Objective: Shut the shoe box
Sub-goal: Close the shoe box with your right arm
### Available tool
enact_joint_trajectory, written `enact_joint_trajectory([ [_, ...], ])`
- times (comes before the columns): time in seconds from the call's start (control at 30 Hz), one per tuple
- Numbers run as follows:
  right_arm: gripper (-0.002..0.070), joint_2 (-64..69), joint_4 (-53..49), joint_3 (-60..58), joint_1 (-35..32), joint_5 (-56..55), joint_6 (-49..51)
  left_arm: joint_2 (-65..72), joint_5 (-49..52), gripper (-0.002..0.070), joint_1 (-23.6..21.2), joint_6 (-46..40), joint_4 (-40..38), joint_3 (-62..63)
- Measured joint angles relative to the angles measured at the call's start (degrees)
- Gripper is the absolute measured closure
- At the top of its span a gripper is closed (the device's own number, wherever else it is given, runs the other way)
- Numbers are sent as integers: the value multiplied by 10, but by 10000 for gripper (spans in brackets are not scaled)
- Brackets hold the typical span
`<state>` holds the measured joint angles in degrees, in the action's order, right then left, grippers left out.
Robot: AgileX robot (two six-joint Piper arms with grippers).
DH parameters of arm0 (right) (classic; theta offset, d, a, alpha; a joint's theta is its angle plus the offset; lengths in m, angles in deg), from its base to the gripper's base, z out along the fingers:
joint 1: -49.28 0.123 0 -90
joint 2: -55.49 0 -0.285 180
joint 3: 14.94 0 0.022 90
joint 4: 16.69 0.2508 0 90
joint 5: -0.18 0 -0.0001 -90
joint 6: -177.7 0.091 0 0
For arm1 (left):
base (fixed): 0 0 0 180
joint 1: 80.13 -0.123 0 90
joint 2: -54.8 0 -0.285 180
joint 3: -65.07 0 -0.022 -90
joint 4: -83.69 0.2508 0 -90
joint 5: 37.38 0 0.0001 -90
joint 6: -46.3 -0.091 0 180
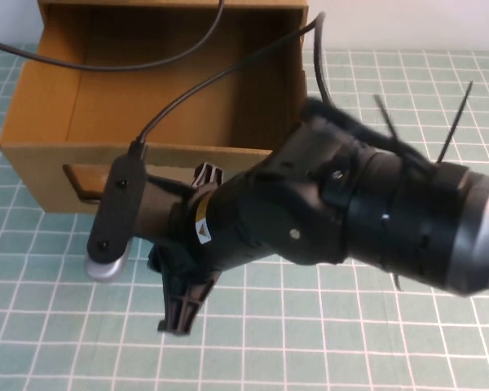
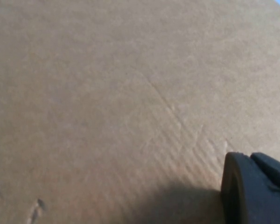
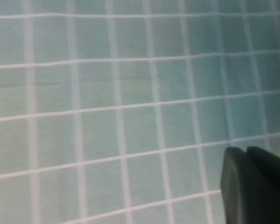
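Observation:
The shoe box (image 1: 41,163) is brown cardboard, and its drawer stands pulled out toward me with bare cardboard inside. A strip of the front window (image 1: 77,183) shows at the left, and my arm hides the remainder of the front. My right arm reaches in from the right, close under the high camera. Its right gripper (image 1: 179,305) hangs over the mat just in front of the drawer front. In the right wrist view the right gripper (image 3: 254,184) has only green mat below it. The left gripper (image 2: 254,186) is pressed close to a plain cardboard face (image 2: 107,102); it is hidden in the high view.
A green cutting mat (image 1: 350,342) with a white grid covers the table. Black cables (image 1: 187,94) run across the open drawer to the wrist camera mount (image 1: 114,212). Black cable ties (image 1: 456,114) stick up from the arm.

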<state>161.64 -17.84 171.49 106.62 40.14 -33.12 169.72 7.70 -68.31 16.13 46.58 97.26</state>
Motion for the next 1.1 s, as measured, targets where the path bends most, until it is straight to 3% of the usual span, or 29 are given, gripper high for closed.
enact_joint_trajectory([
  [0.33, 690, 25, -249, -23, 15, -104, 244, 5, 2, 680, 0, 0, 0, 5],
  [1.1, 690, 94, -668, -9, -1, -168, 593, 6, 16, 680, -11, 0, -25, 5],
])
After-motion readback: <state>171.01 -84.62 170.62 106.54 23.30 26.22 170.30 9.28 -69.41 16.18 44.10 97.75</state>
